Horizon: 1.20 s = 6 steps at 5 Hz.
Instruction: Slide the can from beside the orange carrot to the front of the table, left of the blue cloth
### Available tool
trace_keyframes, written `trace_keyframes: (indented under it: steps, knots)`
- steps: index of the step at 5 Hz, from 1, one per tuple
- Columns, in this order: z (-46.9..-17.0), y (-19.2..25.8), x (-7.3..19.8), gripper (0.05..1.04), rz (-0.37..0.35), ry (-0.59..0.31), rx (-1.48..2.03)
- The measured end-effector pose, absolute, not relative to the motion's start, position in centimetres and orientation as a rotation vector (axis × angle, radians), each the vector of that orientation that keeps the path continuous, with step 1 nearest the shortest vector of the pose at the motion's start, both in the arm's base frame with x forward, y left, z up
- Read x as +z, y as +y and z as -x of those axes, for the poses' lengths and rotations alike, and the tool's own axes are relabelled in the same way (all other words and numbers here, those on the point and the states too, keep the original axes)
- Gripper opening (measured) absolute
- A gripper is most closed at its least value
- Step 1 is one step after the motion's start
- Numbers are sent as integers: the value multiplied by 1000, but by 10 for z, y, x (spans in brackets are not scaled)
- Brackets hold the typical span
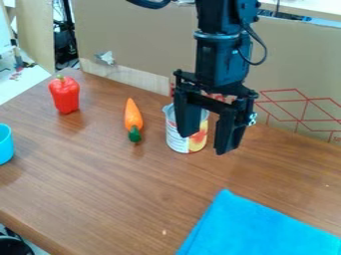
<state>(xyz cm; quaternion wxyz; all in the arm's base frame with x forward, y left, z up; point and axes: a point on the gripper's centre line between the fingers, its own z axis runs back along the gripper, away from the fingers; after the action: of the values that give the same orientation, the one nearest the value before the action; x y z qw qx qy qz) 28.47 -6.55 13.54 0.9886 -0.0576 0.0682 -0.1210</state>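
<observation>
The black gripper (208, 144) hangs over the back middle of the table, open, with its two fingers pointing down and apart. Just behind its left finger stands a can (178, 143) with a white, red and yellow label, partly hidden by that finger. Whether finger and can touch, I cannot tell. To the left of the can lies an orange toy carrot (133, 117), its green end toward the camera. Farther left a red toy bell pepper (65, 94) stands upright.
A blue cloth (259, 229) lies at the front right of the wooden table (100, 199). A blue cup (5, 144) is at the left edge of the view. Cardboard (133, 35) walls off the table's back side.
</observation>
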Motion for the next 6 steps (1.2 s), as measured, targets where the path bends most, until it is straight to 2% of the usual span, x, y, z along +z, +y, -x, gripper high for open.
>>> trace_keyframes:
  steps: [1, 3, 4, 6]
  knots:
    - [-284, -65, 127, 1001, 114, 168, -239]
    - [-344, -70, 135, 1001, 92, 14, -220]
    - [-383, -63, 127, 1001, 24, -41, -145]
    - [-428, -17, 120, 1001, -19, -77, -35]
